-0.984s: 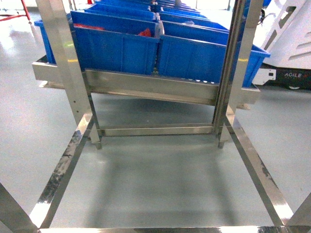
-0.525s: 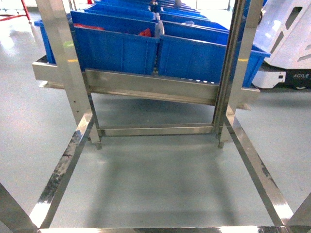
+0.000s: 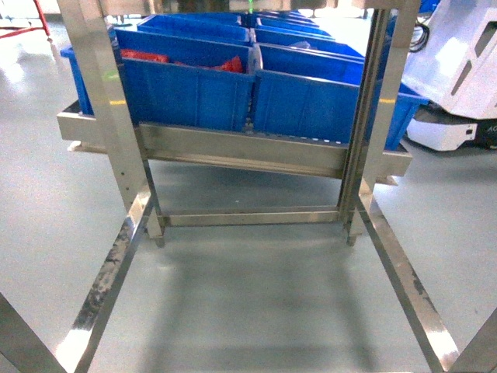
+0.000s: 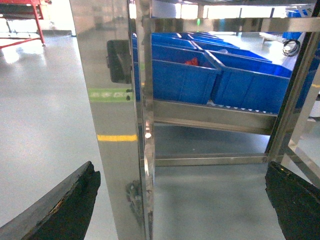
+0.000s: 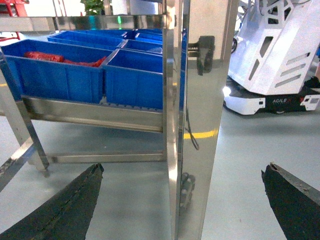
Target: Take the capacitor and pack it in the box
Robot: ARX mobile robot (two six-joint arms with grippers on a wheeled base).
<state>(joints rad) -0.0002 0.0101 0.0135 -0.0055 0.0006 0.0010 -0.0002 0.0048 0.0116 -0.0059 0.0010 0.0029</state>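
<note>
- Blue plastic bins (image 3: 186,89) sit along the front edge of the polished steel rack (image 3: 241,148); red-orange pieces (image 3: 144,56), perhaps capacitors, lie in the left bin.
- Left gripper (image 4: 182,200) and right gripper (image 5: 182,200) both spread wide, empty.

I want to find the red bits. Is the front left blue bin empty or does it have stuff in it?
Not empty. Red pieces lie inside the front left bin; the right wrist view shows them too. How full it is, cannot tell.
</note>
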